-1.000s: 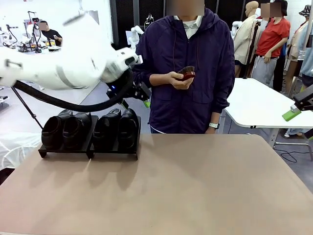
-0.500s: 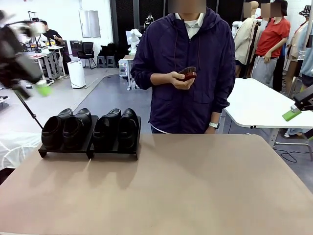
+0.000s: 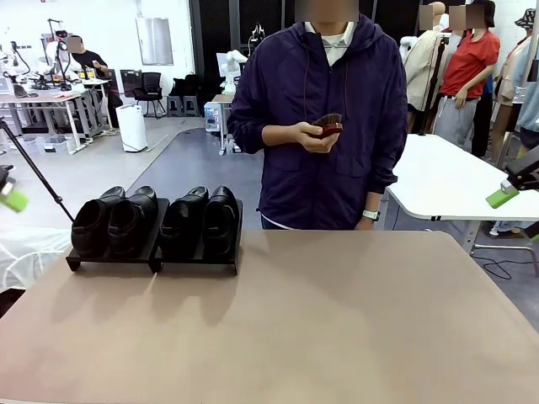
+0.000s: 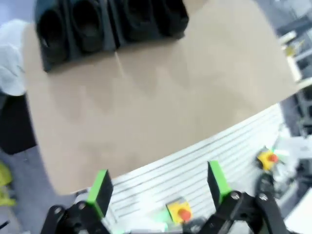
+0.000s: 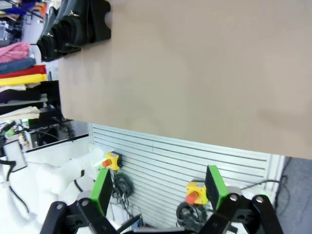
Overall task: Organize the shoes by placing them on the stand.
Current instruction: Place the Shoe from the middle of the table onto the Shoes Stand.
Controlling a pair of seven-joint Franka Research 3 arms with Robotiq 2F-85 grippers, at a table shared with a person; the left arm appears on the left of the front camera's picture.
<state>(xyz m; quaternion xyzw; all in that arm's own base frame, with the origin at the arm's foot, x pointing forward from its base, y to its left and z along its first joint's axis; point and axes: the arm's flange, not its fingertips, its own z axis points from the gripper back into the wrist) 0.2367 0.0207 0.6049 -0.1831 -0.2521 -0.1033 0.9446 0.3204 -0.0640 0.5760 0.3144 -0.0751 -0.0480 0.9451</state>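
Across the desk (image 3: 337,320), seen from the front, the four shoes (image 3: 156,220) sit side by side on the stand (image 3: 152,259) at the far left corner, while a person (image 3: 324,126) behind the far edge holds a small dark thing (image 3: 327,125) in one hand. From the left wrist, the left claw (image 4: 158,187) hangs released and empty above the desk's near edge, the shoes in a row at the top. From the right wrist, the right claw (image 5: 158,187) is likewise spread and empty off the desk's edge, the shoes far away in the upper left corner.
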